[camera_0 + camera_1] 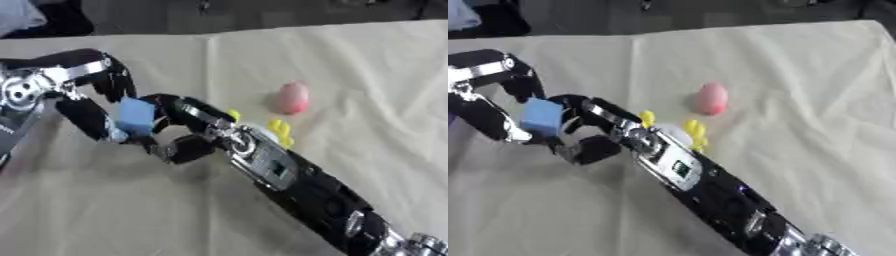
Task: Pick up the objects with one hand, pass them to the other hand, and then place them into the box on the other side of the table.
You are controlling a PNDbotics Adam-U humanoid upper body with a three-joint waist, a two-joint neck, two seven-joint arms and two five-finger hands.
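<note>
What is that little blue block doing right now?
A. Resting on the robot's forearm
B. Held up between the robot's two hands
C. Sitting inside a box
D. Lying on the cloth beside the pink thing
B: the blue block sits off the cloth, with the left hand and right hand meeting around it.

Blue cube [136, 116], pink egg shape [293, 97], yellow pieces [280, 128], cream cloth [367, 65].

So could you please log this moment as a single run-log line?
phase: handover | blue cube between left hand and right hand | pink object, yellow pieces on table | box: unseen
</note>
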